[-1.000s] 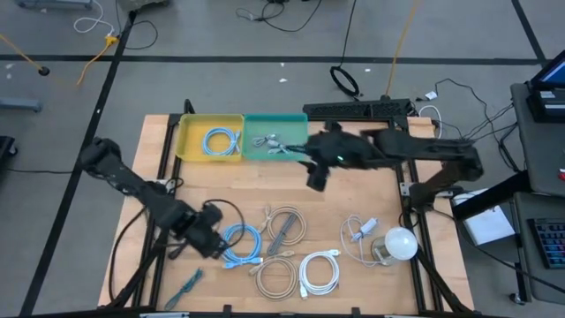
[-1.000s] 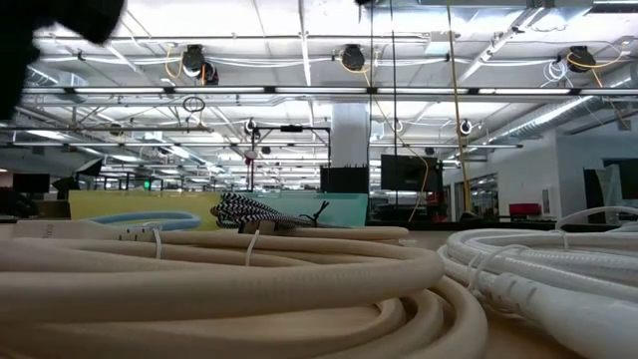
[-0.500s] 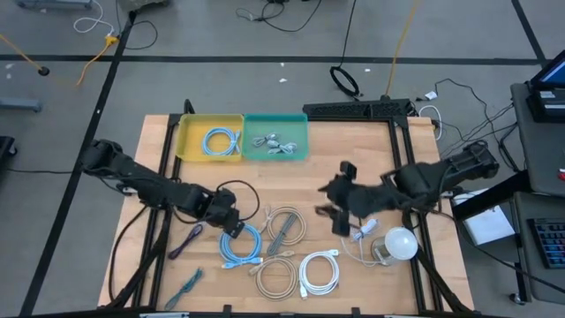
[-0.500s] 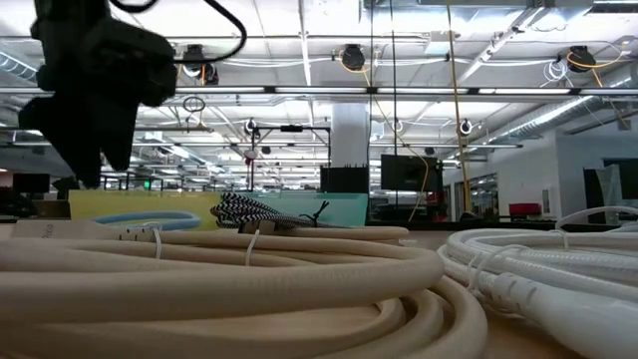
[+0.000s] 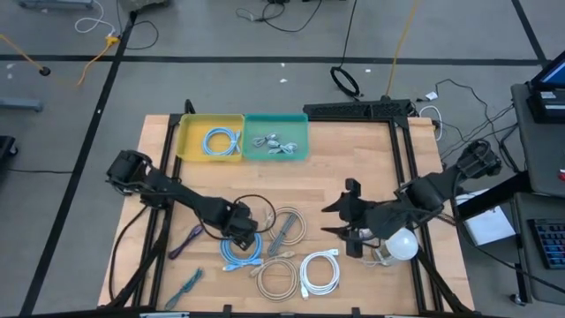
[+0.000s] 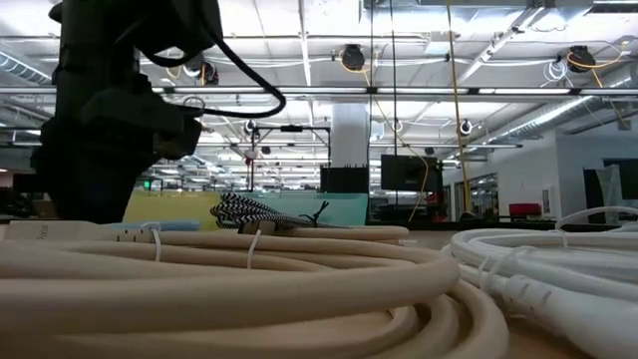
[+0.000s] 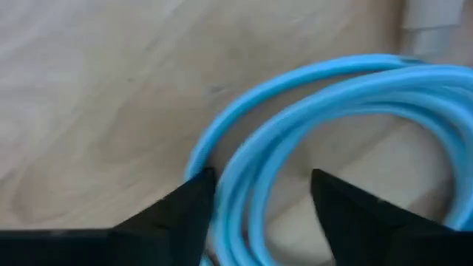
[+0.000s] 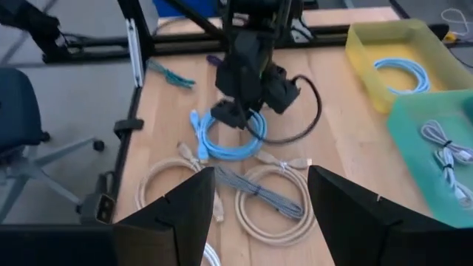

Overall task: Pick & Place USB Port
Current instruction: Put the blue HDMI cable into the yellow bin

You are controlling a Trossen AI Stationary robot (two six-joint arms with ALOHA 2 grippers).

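A blue cable coil (image 5: 240,249) lies flat on the wooden table, near its front edge. My left gripper (image 5: 244,231) is low over the coil's far side. In the left wrist view the left gripper (image 7: 259,196) is open, with the blue strands (image 7: 310,111) running between its two fingers. My right gripper (image 5: 341,221) hovers open right of centre, above a small white cable (image 5: 362,231). The right wrist view looks past the open right gripper (image 8: 259,203) at the blue coil (image 8: 233,142) and the left arm over it. My left gripper comes at the blue coil from above, one finger (image 7: 188,196) at the outer strand's edge and the other inside the loop. Whether either finger touches the cable, I cannot tell.
At the far edge stand a yellow bin (image 5: 183,141) holding a blue cable and a green bin (image 5: 306,146) holding pale cables. Beige coils (image 5: 284,225) (image 5: 275,276), a white coil (image 5: 320,272) and a white dome (image 5: 399,243) crowd the near side. Short cables (image 5: 190,237) lie near left.
My left gripper has swung toward the table's right and come down over the blue coil. My right gripper has left the green bin and travelled toward the near right, ending above the small white cable. The cables have stayed where they were.
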